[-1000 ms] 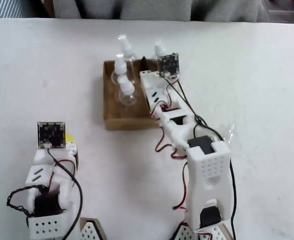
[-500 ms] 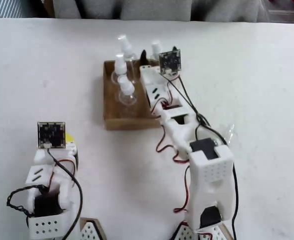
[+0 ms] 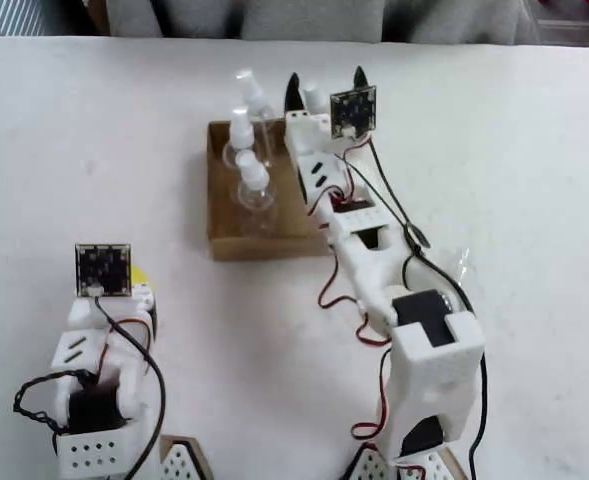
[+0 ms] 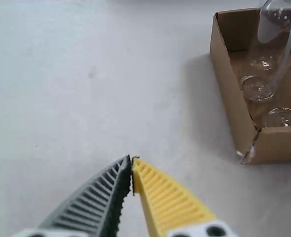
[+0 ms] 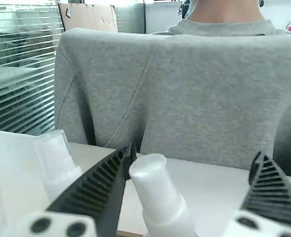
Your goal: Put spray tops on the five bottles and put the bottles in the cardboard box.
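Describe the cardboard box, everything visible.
The cardboard box is a shallow, open-topped tray of plain brown card, lying flat on the white table. Clear bottles with white spray tops stand upright inside. The right arm stretches above its right side, hiding that wall; whether it touches the box is unclear.

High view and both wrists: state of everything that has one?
Brown cardboard box: open-topped, bottles standing inside.
Clear plastic bottles: upright, white spray tops on.
Bottle between the right jaws: upright, spray top on, not gripped; base hidden.
Right gripper: open, jaws either side of that bottle's top.
Left gripper: shut, empty.
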Controlling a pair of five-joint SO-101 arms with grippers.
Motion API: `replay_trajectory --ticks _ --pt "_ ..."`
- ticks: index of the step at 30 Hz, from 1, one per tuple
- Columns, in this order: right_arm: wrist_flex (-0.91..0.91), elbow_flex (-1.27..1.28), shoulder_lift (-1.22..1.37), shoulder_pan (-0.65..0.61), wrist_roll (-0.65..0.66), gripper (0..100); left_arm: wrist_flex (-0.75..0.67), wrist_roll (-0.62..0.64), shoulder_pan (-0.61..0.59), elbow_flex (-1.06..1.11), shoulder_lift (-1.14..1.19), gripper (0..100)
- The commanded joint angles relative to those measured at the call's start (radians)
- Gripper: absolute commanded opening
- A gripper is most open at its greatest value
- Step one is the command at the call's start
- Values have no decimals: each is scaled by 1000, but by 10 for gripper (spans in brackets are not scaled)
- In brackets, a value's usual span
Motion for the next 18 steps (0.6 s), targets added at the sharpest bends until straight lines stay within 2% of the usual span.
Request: replay_trajectory --ticks 1,11,18 --pt "-12 23 -117 10 6 320 -5 -12 -10 -2 2 23" --pt "8 193 -432 18 12 319 -6 -12 -10 -2 2 24" --pt "389 249 -737 82 12 319 -6 -12 -10 -2 2 24"
